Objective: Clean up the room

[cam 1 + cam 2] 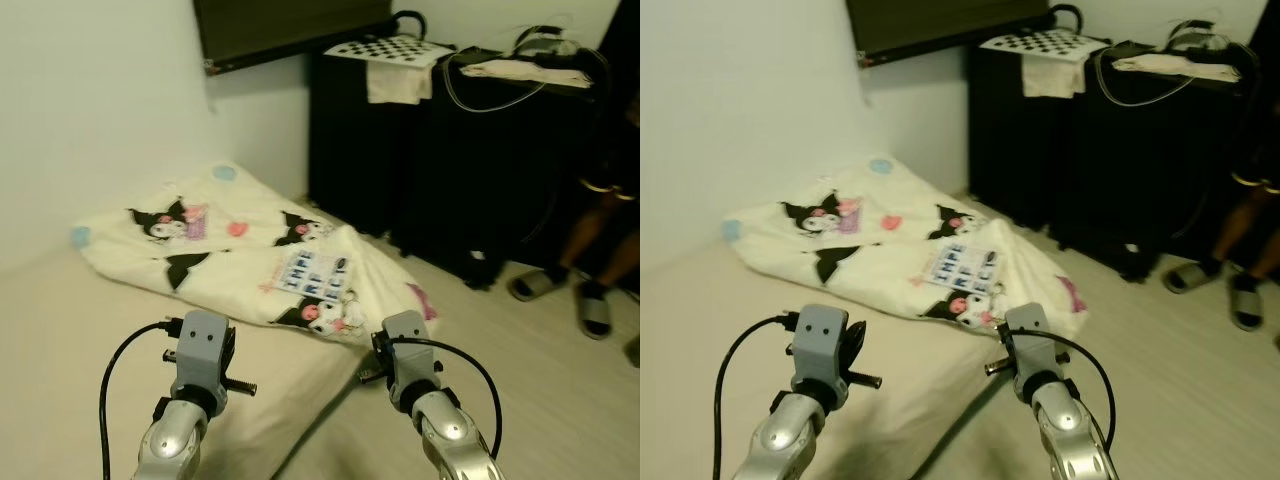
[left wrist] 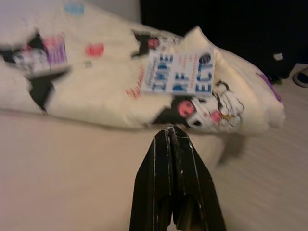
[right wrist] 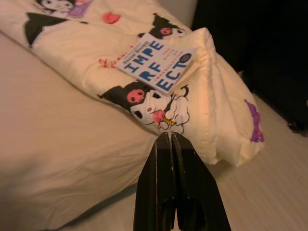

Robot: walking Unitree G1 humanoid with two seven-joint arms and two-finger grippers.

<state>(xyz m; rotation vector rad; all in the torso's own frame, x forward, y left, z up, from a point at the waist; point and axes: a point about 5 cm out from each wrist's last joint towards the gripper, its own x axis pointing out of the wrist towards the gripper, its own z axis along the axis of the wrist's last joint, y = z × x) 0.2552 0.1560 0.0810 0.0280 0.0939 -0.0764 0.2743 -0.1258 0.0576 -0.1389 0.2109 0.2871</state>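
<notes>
Low mattress [image 1: 60,330] by the wall, a book [image 3: 156,65] sitting on the rumpled cartoon blanket [image 1: 230,255]. Left gripper [image 2: 171,139] and right gripper [image 3: 169,144] are both pinched closed, holding nothing. The soft blanket could let the book slide off when grabbed.

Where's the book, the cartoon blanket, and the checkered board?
book [image 3: 156,64], right wrist view, middle of its cover.
cartoon blanket [image 1: 225,250], left eye view, its cream middle.
checkered board [image 1: 390,48], left eye view, centre of its pattern.
</notes>
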